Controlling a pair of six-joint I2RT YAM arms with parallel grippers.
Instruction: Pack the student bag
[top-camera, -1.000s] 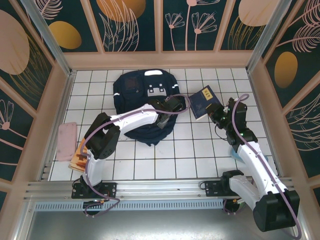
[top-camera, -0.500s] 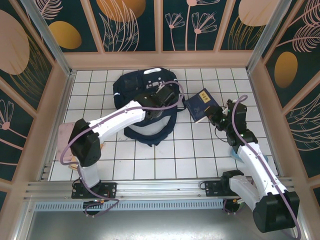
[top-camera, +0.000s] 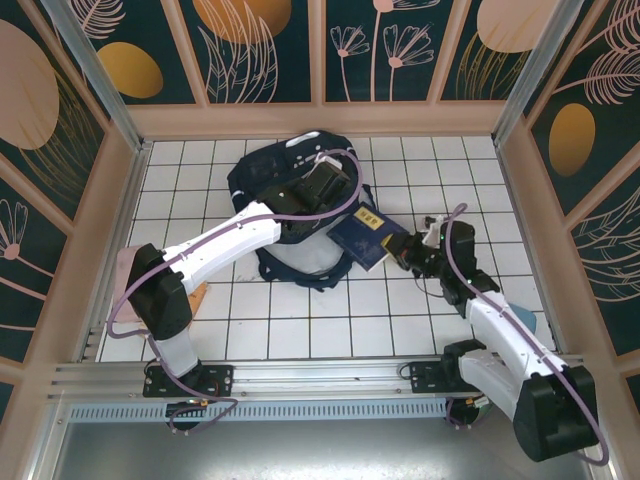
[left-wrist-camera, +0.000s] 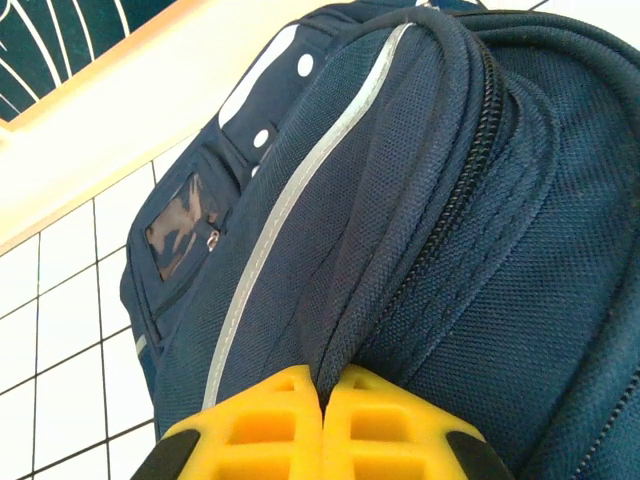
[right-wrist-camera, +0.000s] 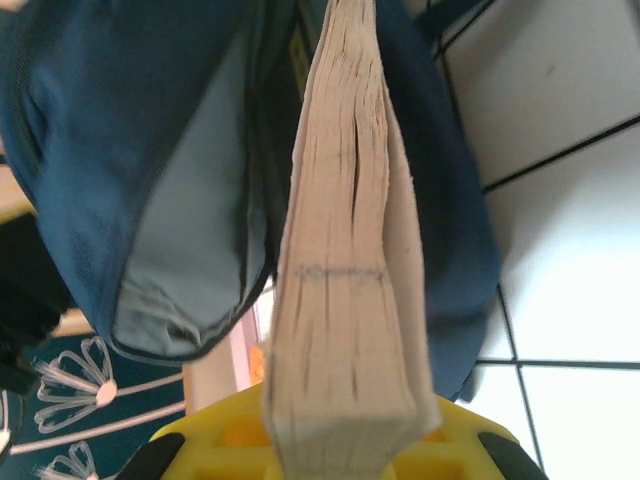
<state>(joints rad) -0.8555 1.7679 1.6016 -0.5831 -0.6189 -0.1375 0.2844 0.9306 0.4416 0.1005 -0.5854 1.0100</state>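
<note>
Since a second ago the left arm has swung up off the bag's near half to its right edge, and the right arm has carried the book leftward until it meets the bag. The left gripper (top-camera: 322, 186) (left-wrist-camera: 322, 400) is clenched, its yellow fingers pressed together on a fold of the student bag (top-camera: 262, 178) (left-wrist-camera: 450, 200) (right-wrist-camera: 120, 130) beside the zip, holding that edge up. The right gripper (top-camera: 405, 250) (right-wrist-camera: 345, 425) is clamped on the near end of a thick navy book (top-camera: 362, 235) (right-wrist-camera: 340, 250), whose page edge faces the wrist camera. The bag lies on the white tiled table (top-camera: 250, 320) at the middle far side. Its long axis runs far to near, the end with white patches toward the back wall. Its mouth gapes toward the near right, showing grey lining. The book lies diagonally, its far end at that mouth; how deep it reaches I cannot tell.
</note>
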